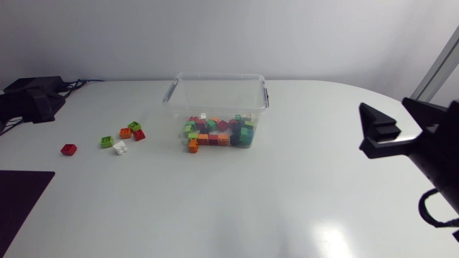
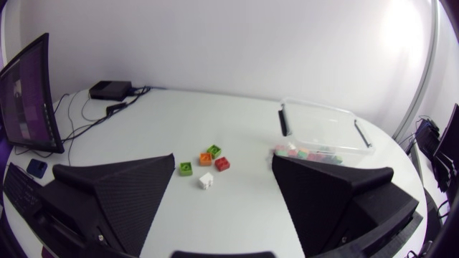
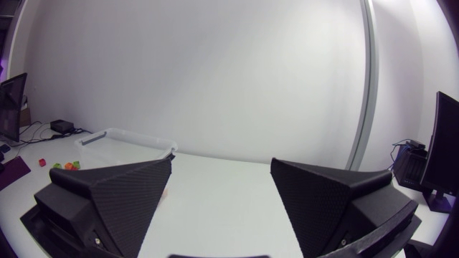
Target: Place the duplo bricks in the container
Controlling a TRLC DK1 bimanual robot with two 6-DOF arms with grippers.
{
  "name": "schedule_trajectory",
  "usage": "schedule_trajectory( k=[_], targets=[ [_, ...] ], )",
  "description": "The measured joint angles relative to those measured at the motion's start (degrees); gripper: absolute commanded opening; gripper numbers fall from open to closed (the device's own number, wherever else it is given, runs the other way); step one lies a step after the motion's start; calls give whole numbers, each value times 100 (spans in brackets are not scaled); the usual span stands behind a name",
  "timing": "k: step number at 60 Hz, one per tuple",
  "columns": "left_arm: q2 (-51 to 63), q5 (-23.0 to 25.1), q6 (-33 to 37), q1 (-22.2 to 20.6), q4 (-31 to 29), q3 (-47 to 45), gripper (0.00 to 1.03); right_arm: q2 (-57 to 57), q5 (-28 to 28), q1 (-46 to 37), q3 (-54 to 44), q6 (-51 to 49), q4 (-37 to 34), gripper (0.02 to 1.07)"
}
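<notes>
Bricks: we are seeing five loose bricks [image 1: 125, 132] lying clustered on the table [image 1: 287, 193] near the container [image 1: 216, 99], a red brick [image 1: 69, 149] lying further out.
Container: it is already holding many bricks.
Handling: we are judging them light, rigid, slick; pinching across flat side walls is looking best.
Left gripper [image 2: 222, 159]: gaping empty, the cluster ahead.
Right gripper [image 3: 222, 160]: gaping empty, well apart from bricks.

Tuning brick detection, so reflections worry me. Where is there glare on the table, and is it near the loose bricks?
Head view: one bright glare patch on the table, at its near right, well away from the loose bricks and the container. Left wrist view: even light around the bricks, table edge bowed by the fisheye. Right wrist view: no glare on the table.
</notes>
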Motion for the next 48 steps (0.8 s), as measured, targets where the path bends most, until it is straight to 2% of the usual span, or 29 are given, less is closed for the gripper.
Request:
schedule_trajectory(
  k=[4,9,16,33,48],
  targets=[
    [708,0,361,256,-345,498,93,756,533,717,297,0,192,102],
    [1276,57,931,490,-498,776,93,1510,693,1040,592,31,308,102],
    [2087,699,1475,1097,-734,909,93,2549,800,1268,1058,428,323,102],
    [4026,813,2686,2304,-522,979,93,4489,1287,2236,1554,1307,382,102],
    [5257,813,3268,2535,-118,1364,93,5707,1401,2835,1716,2129,380,97]
  ],
)
